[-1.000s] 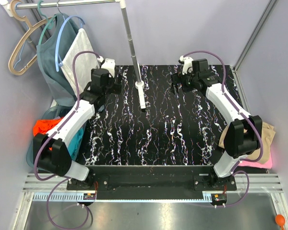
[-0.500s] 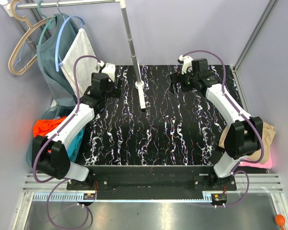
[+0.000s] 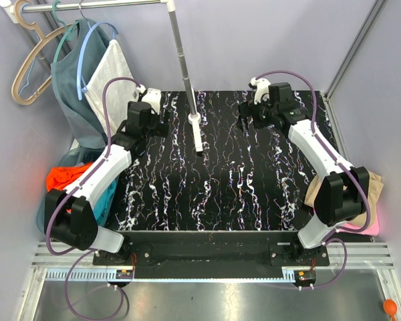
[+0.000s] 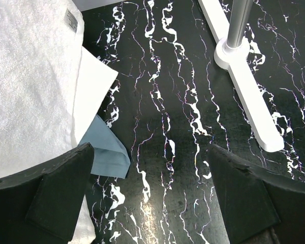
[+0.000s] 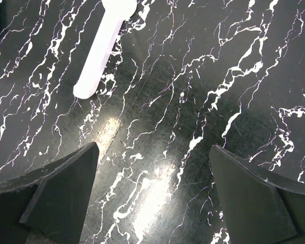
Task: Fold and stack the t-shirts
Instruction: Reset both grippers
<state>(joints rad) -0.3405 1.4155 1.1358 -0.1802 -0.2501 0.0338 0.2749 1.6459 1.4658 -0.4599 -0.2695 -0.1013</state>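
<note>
now | left gripper (image 4: 151, 195): jaws wide, empty | right gripper (image 5: 152, 190): jaws wide, empty | both over black marbled table (image 3: 220, 194)

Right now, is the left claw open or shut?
Open. The left claw has its fingers wide apart above the marbled table, nothing between them.

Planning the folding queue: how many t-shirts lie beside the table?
4: orange t-shirt and teal t-shirt heaped left of the table; tan t-shirt over pink t-shirt on its right. Others may be hidden underneath.
</note>
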